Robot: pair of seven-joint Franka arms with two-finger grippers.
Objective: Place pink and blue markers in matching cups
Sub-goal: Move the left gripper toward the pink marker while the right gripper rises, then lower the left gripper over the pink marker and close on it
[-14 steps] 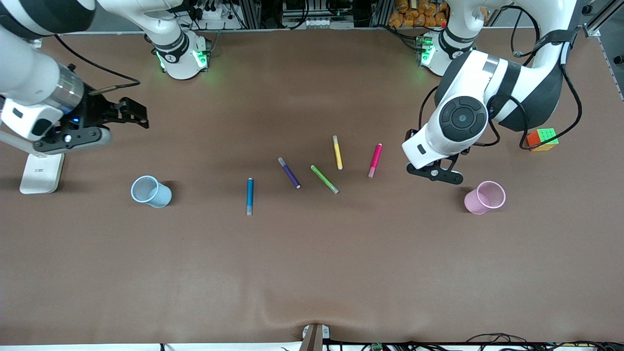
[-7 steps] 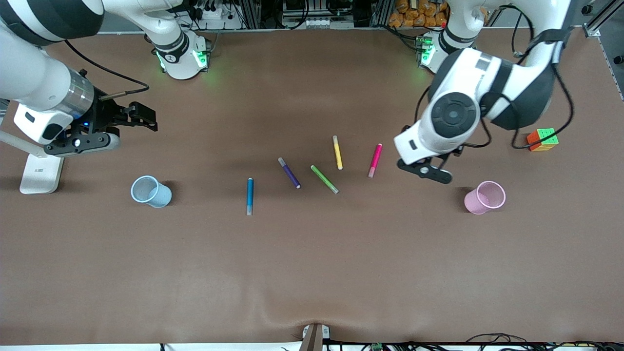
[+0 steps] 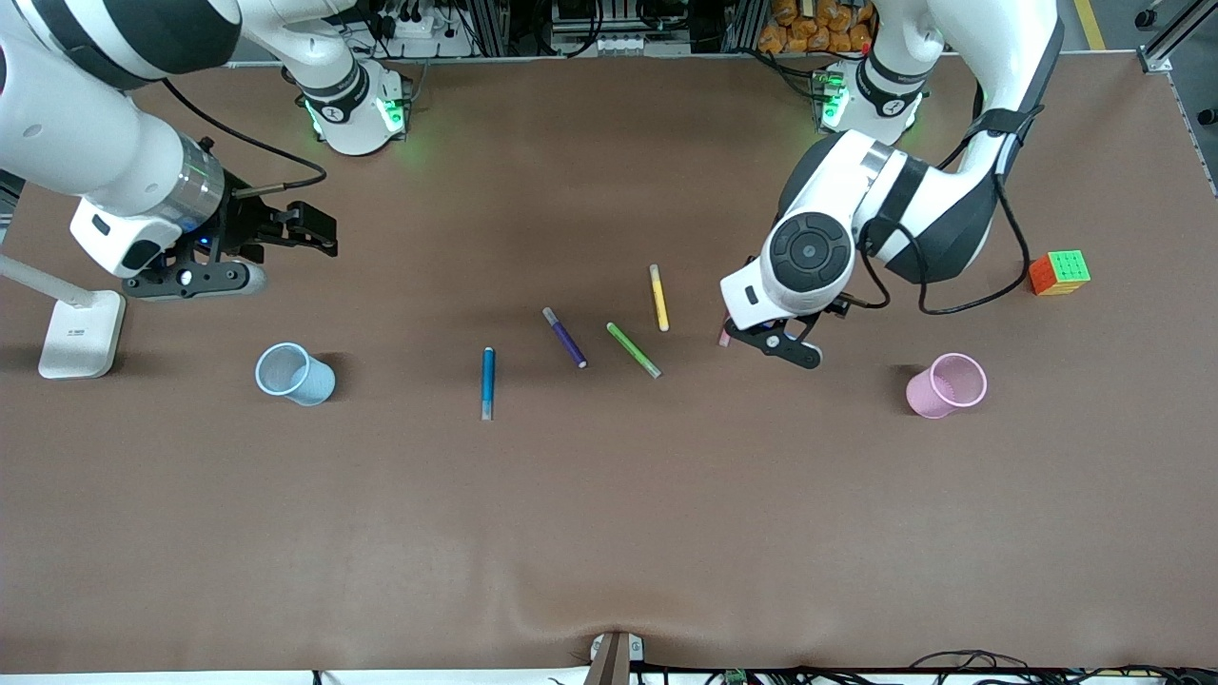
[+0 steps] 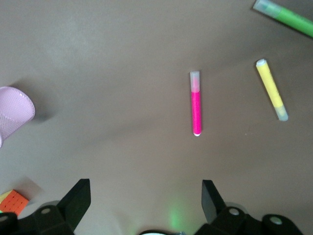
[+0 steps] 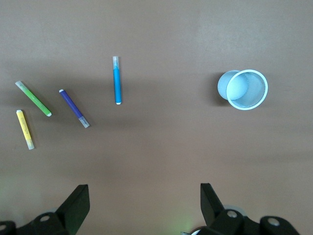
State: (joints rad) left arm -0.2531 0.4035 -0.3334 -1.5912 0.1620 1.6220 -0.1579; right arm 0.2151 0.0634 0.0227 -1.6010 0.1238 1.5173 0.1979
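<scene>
The pink marker lies flat on the brown table; in the front view only its pale end shows under my left arm. My left gripper hangs open and empty over the table beside it, its fingertips wide apart. The pink cup stands toward the left arm's end and also shows in the left wrist view. The blue marker lies flat near the middle. The blue cup stands toward the right arm's end. My right gripper is open and empty, up over bare table.
A purple pen, a green pen and a yellow pen lie between the blue and pink markers. A coloured cube sits near the left arm's end. A white stand is at the right arm's end.
My left gripper has moved from near the pink cup to over the pink marker, now covering most of it. My right gripper has moved a little toward the table's middle.
</scene>
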